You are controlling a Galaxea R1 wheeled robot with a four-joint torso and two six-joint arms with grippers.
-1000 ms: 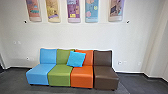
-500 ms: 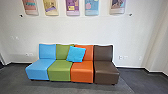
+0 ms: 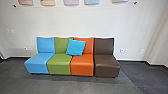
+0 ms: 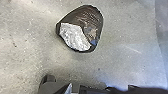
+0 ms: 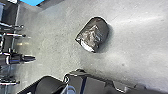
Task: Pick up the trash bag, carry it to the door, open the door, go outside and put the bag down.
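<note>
Standing in a row by the white wall are a blue seat, a green seat, a blue cushion leaned across two backrests, an orange seat and a brown seat. The trash bag is located on the grey floor. Left gripper and right gripper openings cannot be determined.

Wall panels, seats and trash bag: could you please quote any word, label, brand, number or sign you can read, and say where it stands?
No text can be read.
Wall panels: any print is too small to read.
Seats: none seen.
Trash bag: none legible.
</note>
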